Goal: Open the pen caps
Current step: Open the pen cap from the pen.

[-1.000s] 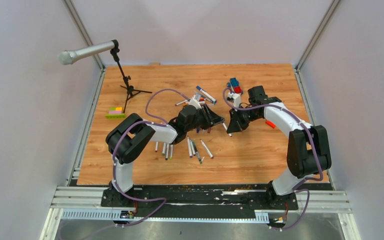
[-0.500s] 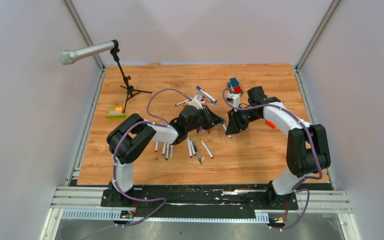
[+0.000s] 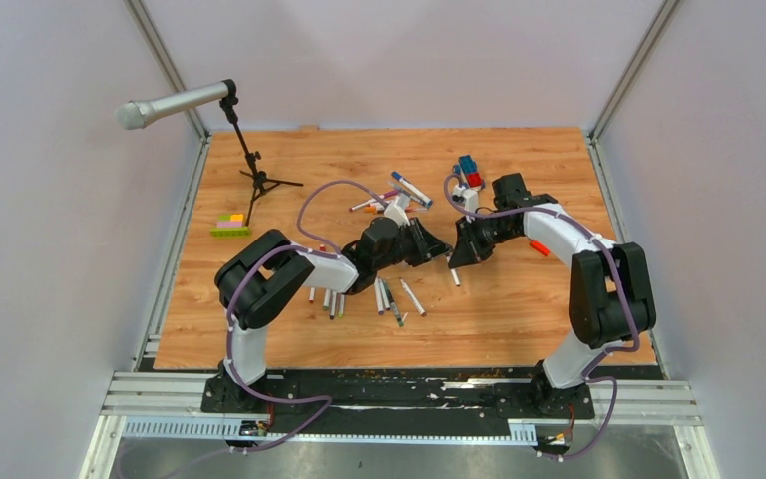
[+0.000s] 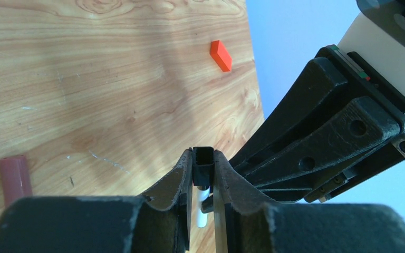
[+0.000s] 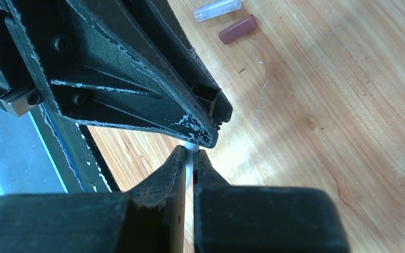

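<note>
Two sets of jaws pinch one pen (image 4: pixel 202 208) between them.

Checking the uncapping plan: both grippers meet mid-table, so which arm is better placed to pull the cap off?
Left, probably: the left gripper is clamped on the black cap, while the right gripper pinches the pen barrel, which suits anchoring it.
</note>
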Controlling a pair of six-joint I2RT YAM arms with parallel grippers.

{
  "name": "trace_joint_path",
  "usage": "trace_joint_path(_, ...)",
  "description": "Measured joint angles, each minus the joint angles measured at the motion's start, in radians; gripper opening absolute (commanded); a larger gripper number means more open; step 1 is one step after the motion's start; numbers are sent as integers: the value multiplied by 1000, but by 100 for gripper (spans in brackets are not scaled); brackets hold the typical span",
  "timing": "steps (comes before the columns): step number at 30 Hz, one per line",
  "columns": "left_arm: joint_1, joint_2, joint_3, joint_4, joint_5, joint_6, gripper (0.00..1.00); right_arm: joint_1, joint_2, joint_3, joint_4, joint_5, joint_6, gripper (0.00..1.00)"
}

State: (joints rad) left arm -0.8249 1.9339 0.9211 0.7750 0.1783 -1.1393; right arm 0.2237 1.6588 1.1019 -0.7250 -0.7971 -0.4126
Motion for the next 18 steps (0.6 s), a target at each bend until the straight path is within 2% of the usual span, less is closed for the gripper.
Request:
trace_joint_path(5, 12, -24, -16, -10, -31, 0, 0, -2, 8, 0, 15, -28, 3, 0)
trace_joint_path(8, 26, -60, -32, -29, -42, -1, 0, -1, 8, 1, 43, -66, 6, 25)
trace_joint_path(10, 34, -68, -32, -32, -50, -5, 0, 0, 8, 1, 56, -76, 11, 30)
trace_joint_path(18, 79, -115, -32, 91, -82, -50, 0, 3, 8, -11, 23, -66, 12, 31)
